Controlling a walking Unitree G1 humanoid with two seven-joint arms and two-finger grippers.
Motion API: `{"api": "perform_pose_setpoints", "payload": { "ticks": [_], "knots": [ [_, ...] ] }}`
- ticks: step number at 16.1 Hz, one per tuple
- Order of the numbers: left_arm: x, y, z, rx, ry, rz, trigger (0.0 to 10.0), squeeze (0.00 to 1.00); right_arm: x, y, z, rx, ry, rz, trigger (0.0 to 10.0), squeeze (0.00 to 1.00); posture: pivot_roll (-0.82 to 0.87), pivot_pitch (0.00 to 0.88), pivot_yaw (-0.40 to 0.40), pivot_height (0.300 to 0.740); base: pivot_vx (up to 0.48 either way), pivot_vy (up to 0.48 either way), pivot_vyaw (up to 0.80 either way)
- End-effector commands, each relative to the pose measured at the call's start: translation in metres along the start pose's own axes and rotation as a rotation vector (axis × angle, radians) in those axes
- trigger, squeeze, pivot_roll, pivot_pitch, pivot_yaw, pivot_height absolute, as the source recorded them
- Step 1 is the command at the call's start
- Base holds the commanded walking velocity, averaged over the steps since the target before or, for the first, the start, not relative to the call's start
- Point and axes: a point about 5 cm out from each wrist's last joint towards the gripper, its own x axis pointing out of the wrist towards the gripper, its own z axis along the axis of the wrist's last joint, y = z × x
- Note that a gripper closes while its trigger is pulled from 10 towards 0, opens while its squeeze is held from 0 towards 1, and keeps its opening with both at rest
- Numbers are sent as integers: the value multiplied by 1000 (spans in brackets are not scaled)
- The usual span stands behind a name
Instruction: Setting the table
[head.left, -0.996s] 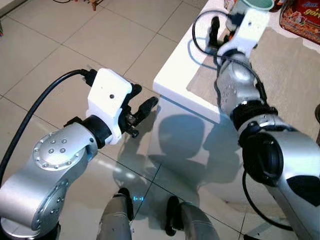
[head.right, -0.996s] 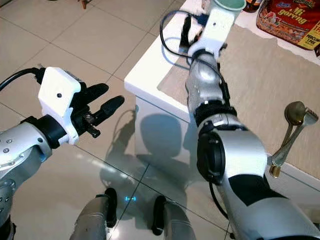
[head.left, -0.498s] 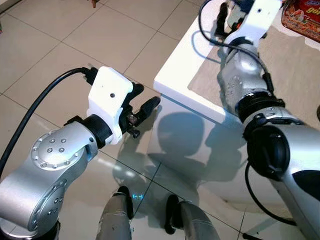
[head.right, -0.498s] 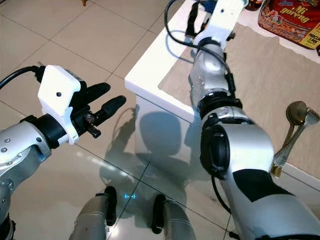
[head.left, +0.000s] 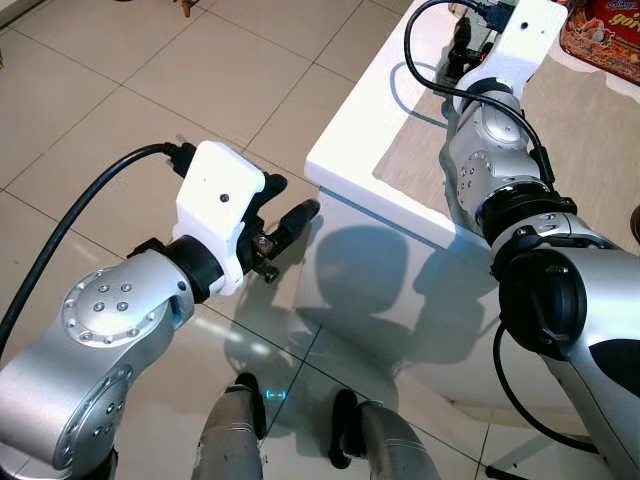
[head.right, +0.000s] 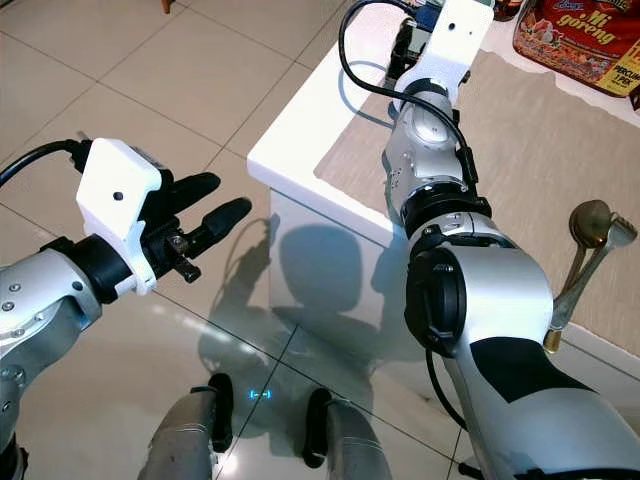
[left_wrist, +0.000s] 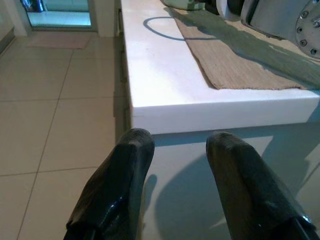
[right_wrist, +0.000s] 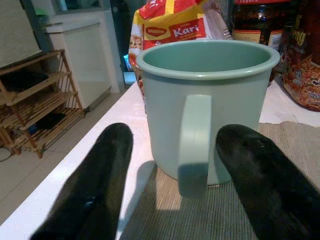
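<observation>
- So far, little of the setting looks done: our right gripper (right_wrist: 170, 200) faces a pale green mug (right_wrist: 205, 105), jaws spread wide, one finger (right_wrist: 87, 195) on each side of its handle but clear of its wall.
- Mug sits upright straight ahead of the open jaws, handle turned toward us, right of centre in the gap; its base rests at the edge of a woven beige mat (right_wrist: 210, 215) on the white table (head.left: 345, 140).
- Beyond the mug, past the fingertips: a noodle packet (right_wrist: 175, 25), a dark jar (right_wrist: 257, 20) and another printed packet (right_wrist: 302, 75). These look like pantry goods, not place settings.
- Our left gripper (left_wrist: 175, 145) is held out off the table's corner, jaws parted and empty; the table edge and the mat's near border lie just ahead of its tips, with tiled floor (head.left: 200, 80) under it.
- A spoon and fork (head.right: 585, 260) lie together on the mat, well off to the side of the right arm; we cannot tell whether they are in their final place.
- Judgement: we are at the pre-grasp on the mug. Left to do: close on it, lift, carry it to its spot, then see to whatever else the setting needs.
- Risk noted: the handle lies between the jaws, so closing may catch it and twist the mug.
</observation>
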Motion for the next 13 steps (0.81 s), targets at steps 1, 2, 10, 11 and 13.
{"api": "perform_pose_setpoints", "payload": {
  "ticks": [1, 2, 10, 11, 13],
  "knots": [
    [-3, -7, 3, 13, -12, -35, 10000, 0, 2, -7, 1, -14, 13, -19, 0, 0, 367, 316, -140, 740, 0, 0, 0],
    [-3, -7, 3, 13, -12, -36, 10000, 0, 2, -9, 1, -9, 14, -22, 0, 0, 368, 314, -141, 740, 0, 0, 0],
    [-4, -11, 5, 0, -22, -68, 10000, 0, 3, -11, 1, 13, 25, -39, 0, 0, 372, 312, -144, 740, 0, 0, 0],
    [-4, -10, 5, -1, -21, -68, 10000, 0, 3, -11, 1, 16, 26, -39, 0, 0, 372, 312, -144, 740, 0, 0, 0],
    [-4, -10, 5, -3, -20, -67, 10000, 0, 3, -10, 1, 26, 28, -43, 0, 0, 373, 314, -146, 740, 0, 0, 0]
  ]
}}
